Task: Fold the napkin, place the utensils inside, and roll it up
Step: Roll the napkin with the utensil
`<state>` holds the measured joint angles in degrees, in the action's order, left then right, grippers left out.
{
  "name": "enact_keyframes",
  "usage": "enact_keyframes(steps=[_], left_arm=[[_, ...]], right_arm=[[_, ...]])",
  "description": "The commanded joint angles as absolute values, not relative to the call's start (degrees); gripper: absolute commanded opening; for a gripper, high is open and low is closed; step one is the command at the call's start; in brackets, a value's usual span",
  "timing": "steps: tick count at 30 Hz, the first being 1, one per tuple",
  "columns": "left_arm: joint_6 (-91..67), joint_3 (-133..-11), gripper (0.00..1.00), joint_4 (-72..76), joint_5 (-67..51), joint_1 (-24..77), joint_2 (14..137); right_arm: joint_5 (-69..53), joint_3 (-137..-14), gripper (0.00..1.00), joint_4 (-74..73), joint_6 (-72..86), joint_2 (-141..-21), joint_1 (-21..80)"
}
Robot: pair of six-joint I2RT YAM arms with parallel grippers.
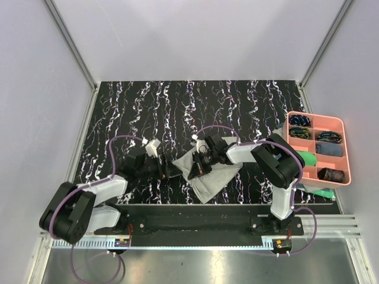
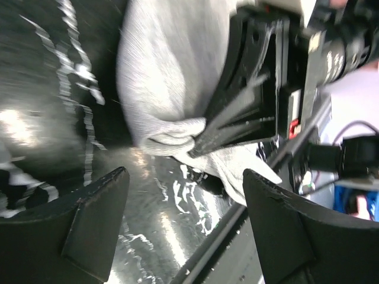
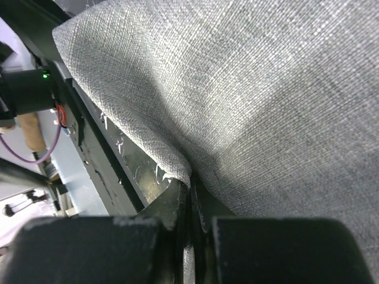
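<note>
right jaws: clamped on napkin [image 1: 219, 180] left edge | left jaws: wide open, empty, just left of that edge | napkin diagonal on worktop [image 1: 118, 112], right arm [image 1: 243, 151] nearer

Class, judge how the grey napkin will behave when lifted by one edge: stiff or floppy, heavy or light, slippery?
Probably floppy: the napkin bunches and creases where the right gripper pinches its edge. Likely light, since the cloth looks thin. Its coarse weave should resist slipping.
</note>
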<state>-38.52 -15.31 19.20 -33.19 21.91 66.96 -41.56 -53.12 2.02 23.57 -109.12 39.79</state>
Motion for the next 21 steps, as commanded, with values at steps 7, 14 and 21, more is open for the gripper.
enact_keyframes(steps=[7,14,21], left_arm=[[-47.2,-20.7,0.76,41.0,-40.7,25.8,79.5],[-49.8,-22.6,0.76,48.4,-40.7,25.8,87.6],[-53.7,-22.8,0.75,60.1,-39.7,24.9,95.6]], right_arm=[[-42.3,-50.9,0.0,7.8,24.8,-113.0,38.8],[-41.9,-50.6,0.0,8.0,24.6,-113.0,38.8],[-41.4,-50.2,0.0,8.1,24.7,-112.8,38.7]])
